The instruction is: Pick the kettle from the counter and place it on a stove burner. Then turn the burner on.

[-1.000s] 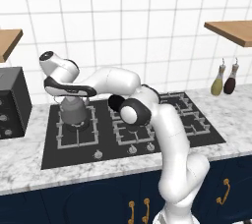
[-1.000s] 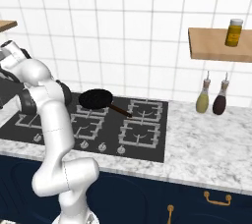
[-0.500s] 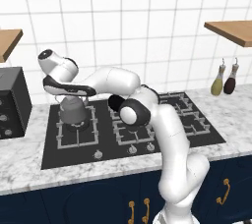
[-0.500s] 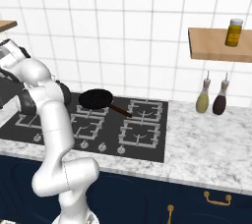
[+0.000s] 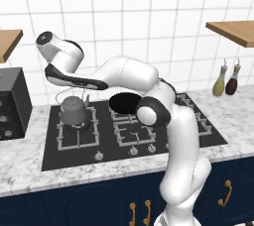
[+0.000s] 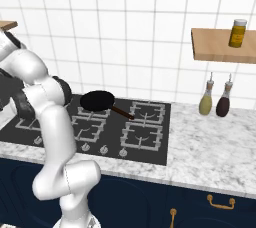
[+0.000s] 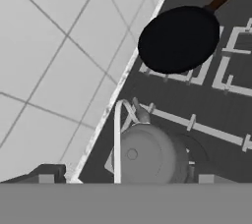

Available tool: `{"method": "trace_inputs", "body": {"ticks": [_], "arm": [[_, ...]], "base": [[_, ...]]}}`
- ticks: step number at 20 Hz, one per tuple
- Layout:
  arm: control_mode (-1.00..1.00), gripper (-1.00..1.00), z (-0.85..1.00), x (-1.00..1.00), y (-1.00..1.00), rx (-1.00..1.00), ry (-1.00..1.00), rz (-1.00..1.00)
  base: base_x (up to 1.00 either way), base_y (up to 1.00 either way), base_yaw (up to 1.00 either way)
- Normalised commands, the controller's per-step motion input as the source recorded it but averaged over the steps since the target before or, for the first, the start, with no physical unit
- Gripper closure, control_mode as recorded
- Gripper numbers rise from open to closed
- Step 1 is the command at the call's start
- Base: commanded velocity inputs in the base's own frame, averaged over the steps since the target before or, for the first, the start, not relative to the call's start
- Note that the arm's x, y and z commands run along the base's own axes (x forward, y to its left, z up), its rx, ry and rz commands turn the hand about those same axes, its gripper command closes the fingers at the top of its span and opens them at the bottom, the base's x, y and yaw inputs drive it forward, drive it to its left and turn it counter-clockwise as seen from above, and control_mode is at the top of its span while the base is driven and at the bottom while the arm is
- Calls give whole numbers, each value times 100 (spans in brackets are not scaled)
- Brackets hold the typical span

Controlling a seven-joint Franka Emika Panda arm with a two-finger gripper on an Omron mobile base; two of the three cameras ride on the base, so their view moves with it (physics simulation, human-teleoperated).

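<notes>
Left base view: kettle (image 5: 73, 111) sits upright on front-left stove burner (image 5: 77, 128), claw (image 5: 74, 90) just above it, jaws apart, gripping nothing. Black frying pan (image 5: 125, 103) on the neighbouring burner to the right. Marbled worktop (image 5: 30, 160) around the hob.

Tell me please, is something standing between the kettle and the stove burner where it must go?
Nothing visible does. The kettle already stands on the stove burner, inside its grate. The frying pan sits apart on the neighbouring burner toward the wall.
</notes>
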Motion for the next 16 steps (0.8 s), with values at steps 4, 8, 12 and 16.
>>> {"method": "trace_inputs", "body": {"ticks": [4,8,12,16], "arm": [[-100,-100,25,-100,-100,17,-10,6],[-100,-100,-28,-100,-100,7,5,8],[-100,-100,-98,-79,-92,0,36,40],[-100,-100,-100,-27,-30,-3,31,79]], "base": [[0,0,0],[0,0,0],[0,0,0],[0,0,0]]}}
